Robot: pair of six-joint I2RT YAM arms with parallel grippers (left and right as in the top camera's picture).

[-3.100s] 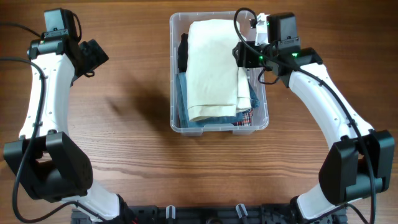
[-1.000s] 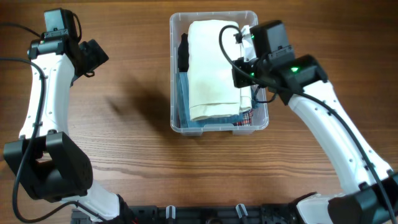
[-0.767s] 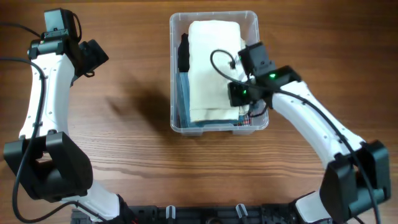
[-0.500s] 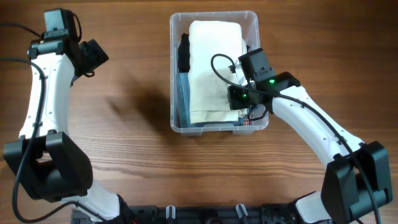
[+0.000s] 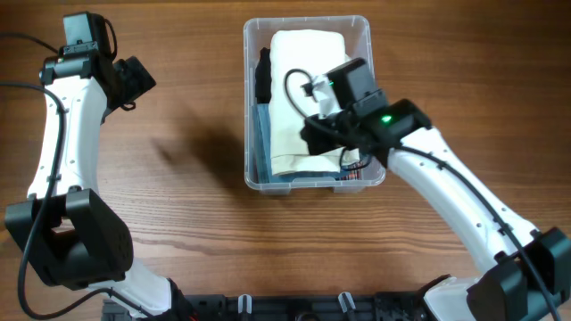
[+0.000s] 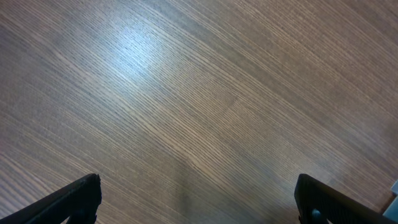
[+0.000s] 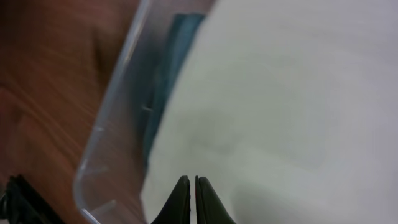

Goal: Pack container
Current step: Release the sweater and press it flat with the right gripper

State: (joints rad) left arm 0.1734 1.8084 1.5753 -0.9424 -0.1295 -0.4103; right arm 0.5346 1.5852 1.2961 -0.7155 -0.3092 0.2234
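The container (image 5: 375, 36), a clear plastic bin, stands at the middle back of the wooden table. Inside it a folded cream cloth (image 5: 299, 80) lies on top of blue denim (image 5: 259, 134) and a plaid cloth (image 5: 357, 169). My right gripper (image 5: 308, 134) is shut and empty, its tips low over the front part of the cream cloth. In the right wrist view the closed fingertips (image 7: 191, 186) point at the cream cloth (image 7: 280, 93) beside the container's rim (image 7: 118, 93). My left gripper (image 5: 143, 76) hangs open far to the left, with only bare wood (image 6: 199, 112) between its fingers.
A black item (image 5: 263, 76) is tucked along the container's left inner wall. The right arm's cable (image 5: 294, 85) loops over the cloth. Both arm bases stand at the table's front edge.
My right gripper has swung from the container's right side leftwards and forwards over the cream cloth, and has closed. The left arm has not moved.
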